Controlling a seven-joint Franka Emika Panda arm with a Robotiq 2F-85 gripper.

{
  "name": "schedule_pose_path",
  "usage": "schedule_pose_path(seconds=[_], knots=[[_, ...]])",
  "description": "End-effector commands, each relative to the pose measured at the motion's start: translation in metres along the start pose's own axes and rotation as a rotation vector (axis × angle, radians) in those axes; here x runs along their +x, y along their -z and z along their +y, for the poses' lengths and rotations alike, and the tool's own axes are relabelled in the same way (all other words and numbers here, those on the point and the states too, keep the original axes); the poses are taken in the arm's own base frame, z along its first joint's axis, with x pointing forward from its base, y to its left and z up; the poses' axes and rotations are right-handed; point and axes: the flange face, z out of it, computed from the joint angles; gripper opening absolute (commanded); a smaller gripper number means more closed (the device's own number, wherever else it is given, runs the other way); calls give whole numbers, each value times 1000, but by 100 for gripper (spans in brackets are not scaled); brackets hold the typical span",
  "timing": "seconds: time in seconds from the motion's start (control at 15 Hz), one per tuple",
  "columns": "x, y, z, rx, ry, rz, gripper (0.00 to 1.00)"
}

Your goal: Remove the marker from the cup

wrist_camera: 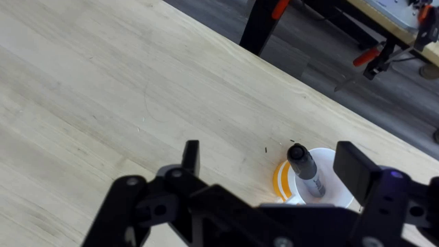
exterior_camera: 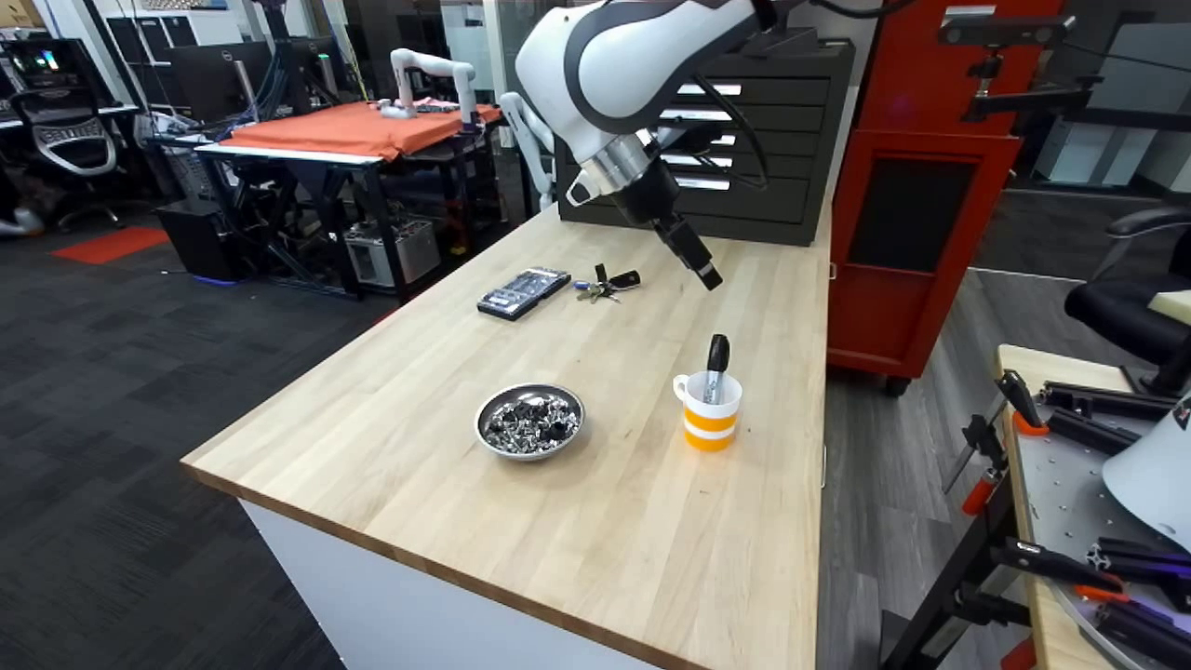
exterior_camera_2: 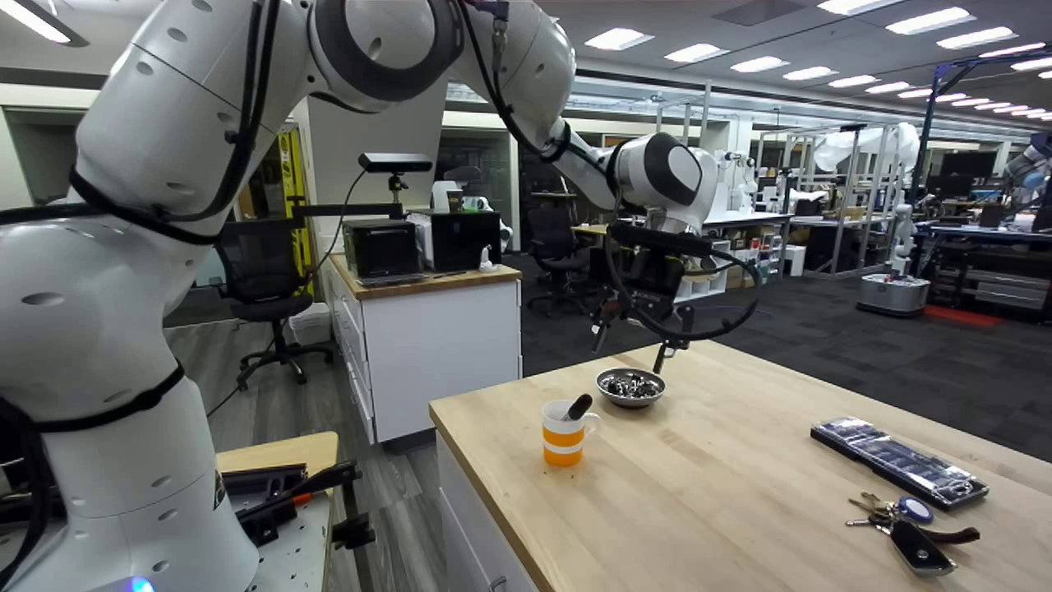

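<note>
Orange and white, the cup (exterior_camera: 712,421) is holding the leaning marker (exterior_camera: 715,367); from where I'm standing, grasping and lifting are seemingly waiting, the fingers (wrist_camera: 355,171) hovering wide apart, empty.

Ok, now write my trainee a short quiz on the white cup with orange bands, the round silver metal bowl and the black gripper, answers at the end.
1. True or false: the slim grey marker with a black cap leans inside the cup.
2. Multiple choice: what does the bowl hold? a) a bunch of keys; b) small metallic and black bits; c) a flat black rectangular case.
3. Fill in the blank with open or shut: in the wrist view, the gripper is ...

Key: 1. True. 2. b. 3. Open.
</note>
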Motion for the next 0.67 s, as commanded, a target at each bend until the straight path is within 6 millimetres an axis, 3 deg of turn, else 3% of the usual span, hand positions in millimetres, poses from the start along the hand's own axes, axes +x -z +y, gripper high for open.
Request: schedule_pose_path(seconds=[0.0,0.6], knots=[[-26,-8,-16,23,-184,64,100],[-61,-41,-52,102,-572,214,100]])
